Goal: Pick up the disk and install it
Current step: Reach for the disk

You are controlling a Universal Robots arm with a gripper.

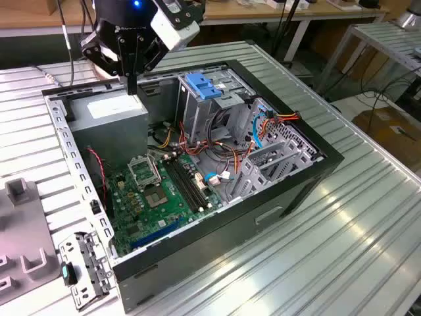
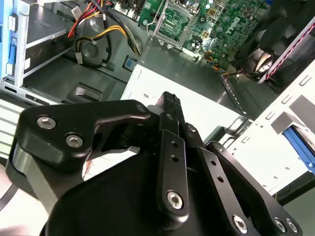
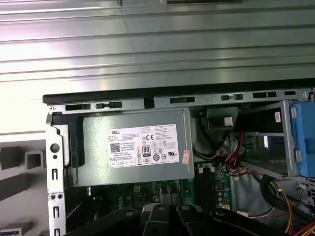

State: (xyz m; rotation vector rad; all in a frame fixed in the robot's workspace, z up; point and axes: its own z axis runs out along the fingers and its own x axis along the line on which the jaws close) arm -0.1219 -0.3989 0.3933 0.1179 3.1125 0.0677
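Observation:
The disk is out of view. My gripper [image 1: 132, 84] hangs over the back corner of the open computer case [image 1: 299, 187], at the exterior view's left, just above the grey power-supply box [image 1: 108, 118]. In the second wrist view its black fingers [image 2: 171, 103] are pressed together with nothing between them, pointing down at the box's white sticker [image 2: 197, 105]. The first wrist view looks down on the same box [image 3: 130, 147]. The metal drive cage [image 1: 197, 108] with its blue latch [image 1: 201, 86] stands in the middle of the case, to the exterior view's right of the gripper.
A green motherboard [image 1: 158, 191] lies on the case floor, with red, yellow and orange cables [image 1: 230, 155] bundled near the cage. A grey fixture [image 1: 20, 237] and a loose metal bracket [image 1: 85, 266] lie outside the case at the exterior view's left. Ribbed metal tabletop [image 1: 355, 224] surrounds the case.

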